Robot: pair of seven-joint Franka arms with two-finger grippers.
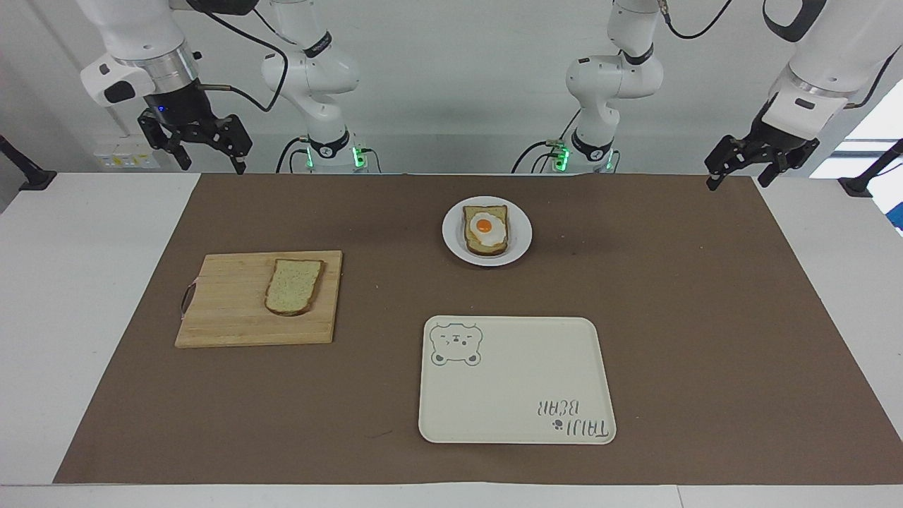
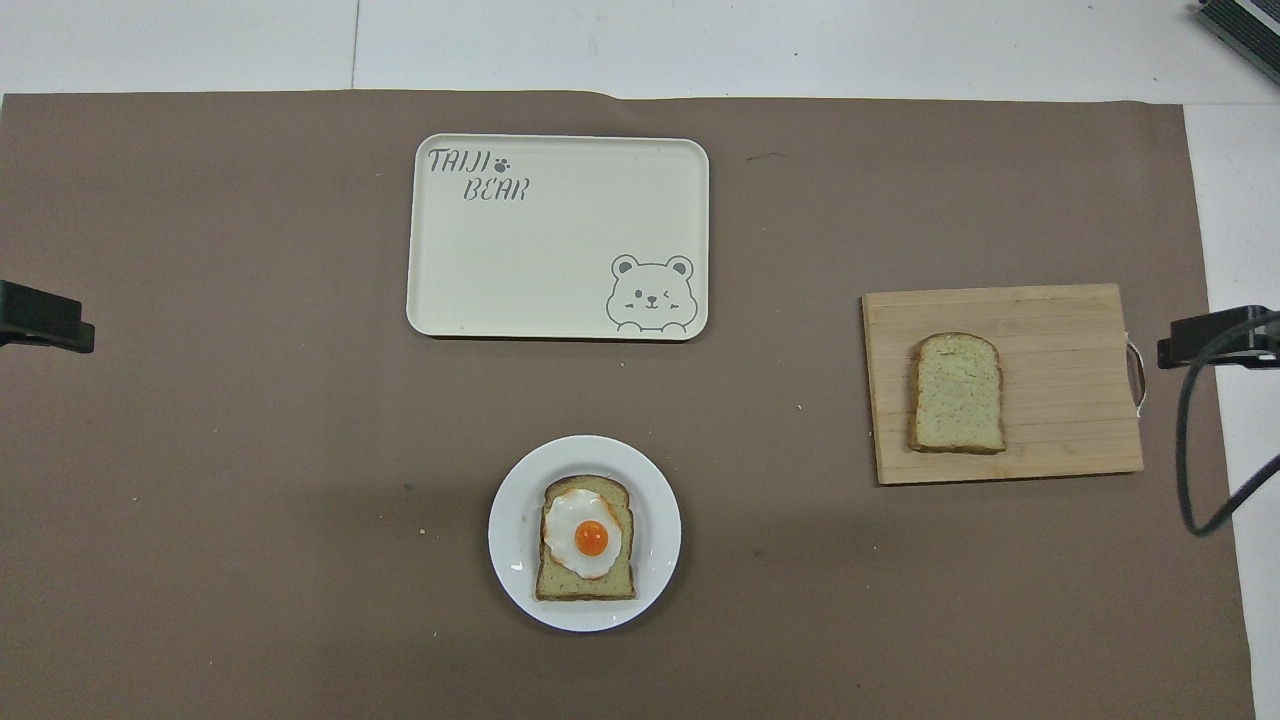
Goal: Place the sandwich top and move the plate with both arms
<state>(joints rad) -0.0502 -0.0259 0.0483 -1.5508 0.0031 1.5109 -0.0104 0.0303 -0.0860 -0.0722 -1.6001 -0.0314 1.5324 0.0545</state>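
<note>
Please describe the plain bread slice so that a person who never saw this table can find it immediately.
Look for the wooden cutting board at the right arm's end of the brown mat. The sandwich top lies flat on that board, a speckled light-brown slice with a darker crust. Unlike the other bread slice, which sits on the white plate under a fried egg, it carries nothing.

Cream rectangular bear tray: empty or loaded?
Empty. The cream rectangular bear tray shows only its printed bear and lettering in both views; nothing lies on it.
</note>
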